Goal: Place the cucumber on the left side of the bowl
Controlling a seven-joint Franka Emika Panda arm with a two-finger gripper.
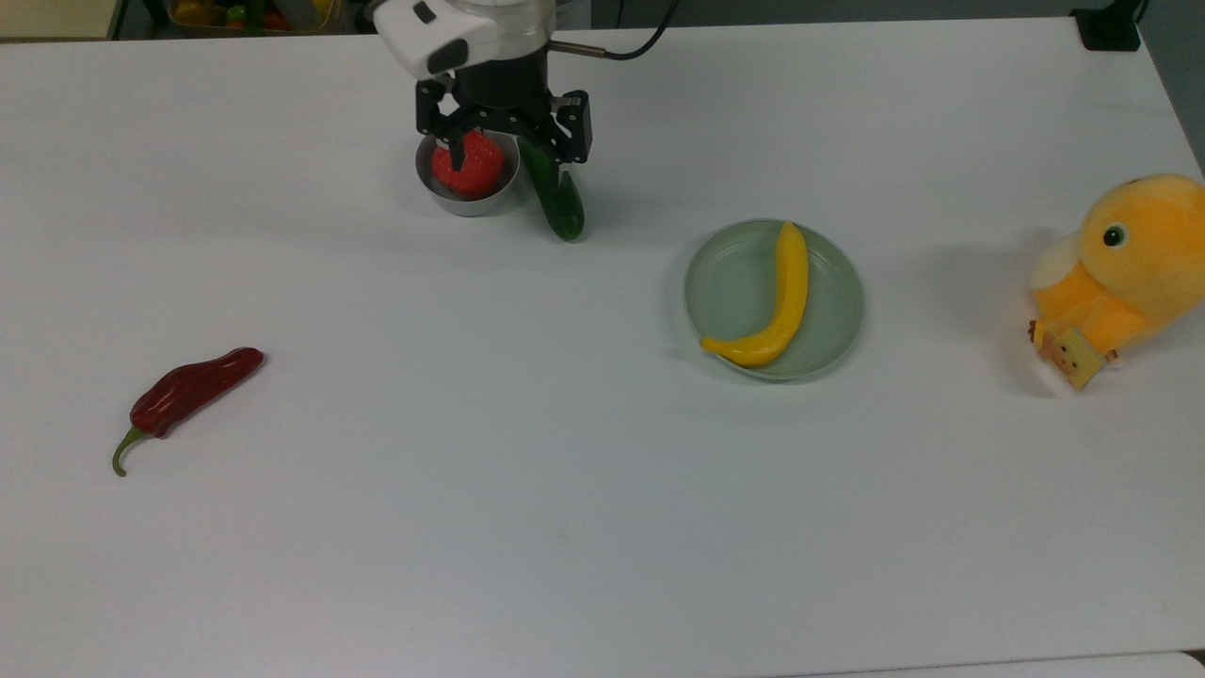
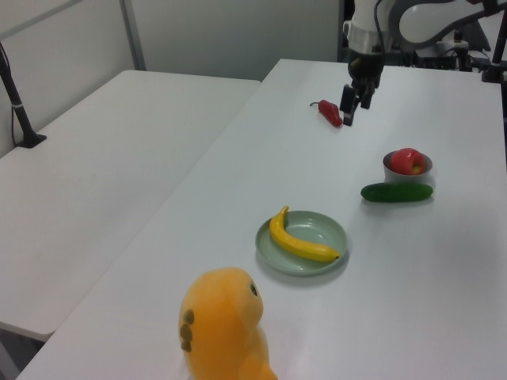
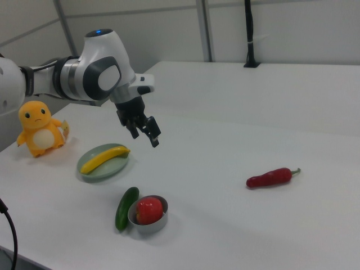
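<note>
Cucumber (image 1: 555, 197) lying flat on table (image 1: 602, 471), touching bowl (image 1: 467, 193) on top view's right, long axis running alongside rim. Gripper (image 3: 144, 131) hovering above both, fingers spread, holding nothing.

A glossy dark green cucumber (image 1: 555, 196) is lying beside a grey metal bowl (image 1: 468, 201) holding a bright red fruit (image 1: 468, 168). A yellow banana (image 1: 774, 299) is resting on a pale green translucent plate (image 1: 727, 282). A dark red chili pepper (image 1: 188, 391) is showing a green stem. A plush toy (image 1: 1125, 273) is showing orange fur with a cream patch and a black eye. The arm is wearing white casing above a black gripper (image 1: 508, 141). The table (image 1: 602, 490) is plain white.
</note>
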